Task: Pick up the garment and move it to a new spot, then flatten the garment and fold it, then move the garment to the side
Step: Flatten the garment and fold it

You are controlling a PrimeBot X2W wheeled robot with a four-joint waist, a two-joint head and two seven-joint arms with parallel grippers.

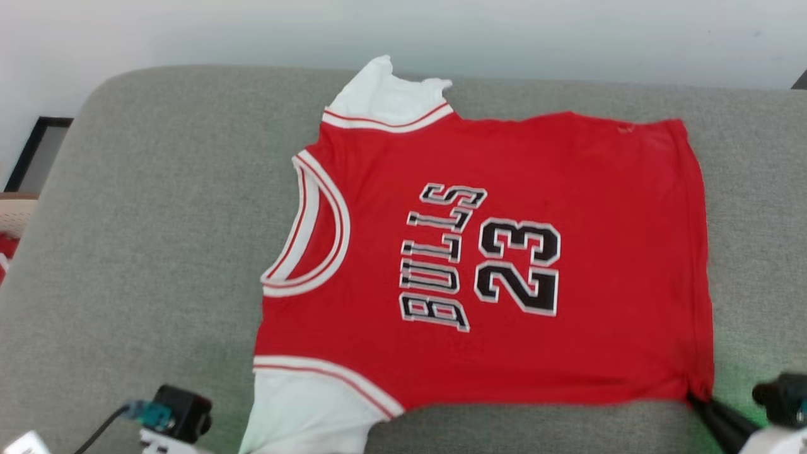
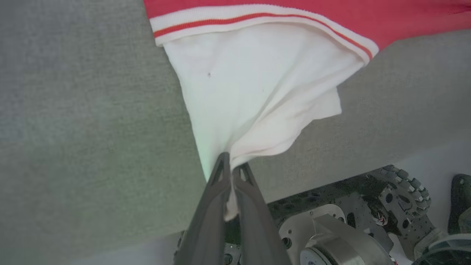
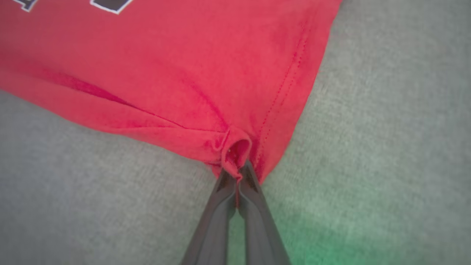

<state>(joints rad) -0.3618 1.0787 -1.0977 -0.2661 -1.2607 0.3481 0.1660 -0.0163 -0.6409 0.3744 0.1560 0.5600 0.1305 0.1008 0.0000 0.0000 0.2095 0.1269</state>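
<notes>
Grey cushion [image 1: 157,252] carries the garment [image 1: 504,252], spread nearly flat, lettering up. The left gripper [image 2: 232,163] is pinched tight on its near white sleeve [image 2: 257,81], and the right gripper [image 3: 237,175] is clamped on the red hem corner [image 3: 235,151]. The cloth looks light, limp and stretchy, so corners and seams seem the surest holds.

Soft matt cloth of the garment [image 1: 599,189], ribbed knit trim [image 2: 257,16]; coarse matt woven fabric of the grey cushion [image 1: 157,221]

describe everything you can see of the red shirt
The shirt is a red knit with white sleeves, red-and-white striped trim, and "BULLS 23" in black, white-edged print. It lies spread nearly flat, collar to the left, on a grey cushion. The left claw pinches the near sleeve; the right claw pinches the near hem corner, bunching it.
</notes>
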